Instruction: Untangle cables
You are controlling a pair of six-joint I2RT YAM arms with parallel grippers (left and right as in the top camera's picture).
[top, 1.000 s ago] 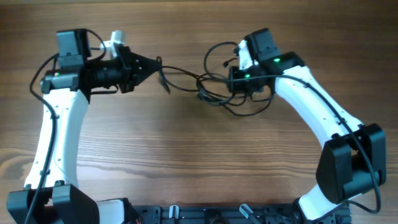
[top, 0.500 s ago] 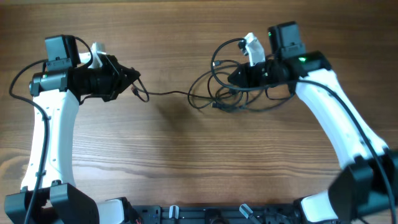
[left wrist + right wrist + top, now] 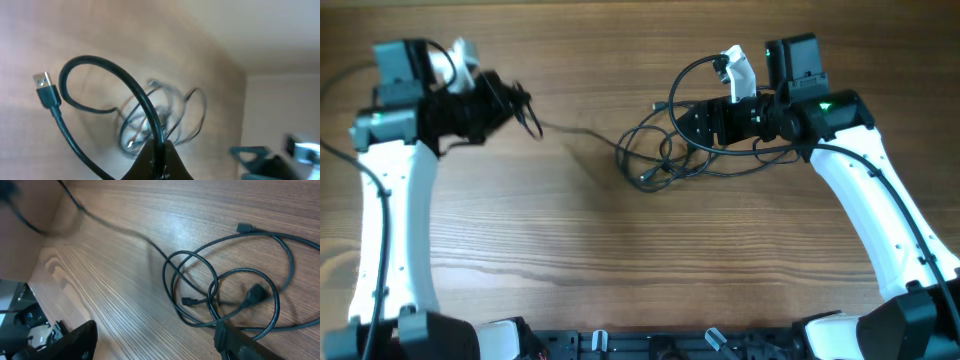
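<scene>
Now: One Strand Drawn Out, Knot Released

Step in hand: separating a single strand [image 3: 578, 130] from the knotted cables [image 3: 660, 155]. My left end effector [image 3: 515, 100] is clamped on that strand just behind its USB plug [image 3: 46, 89] and holds it well away from the knot, on the side opposite my right arm. My right end effector [image 3: 692, 120] has its fingers apart, well above the knot and holding nothing. The cables lie loose on the counter [image 3: 620, 260], with several loops overlapping.

Change against the earlier frames: the left end effector has travelled farther from the knot, so more strand runs between them. The right end effector, then closed at the knot, has opened and backed off.

Next move, as I judge it: re-grip one loop of the knot with the right end effector as an anchor, then continue the left pull gently, because a crossing may tighten.
</scene>
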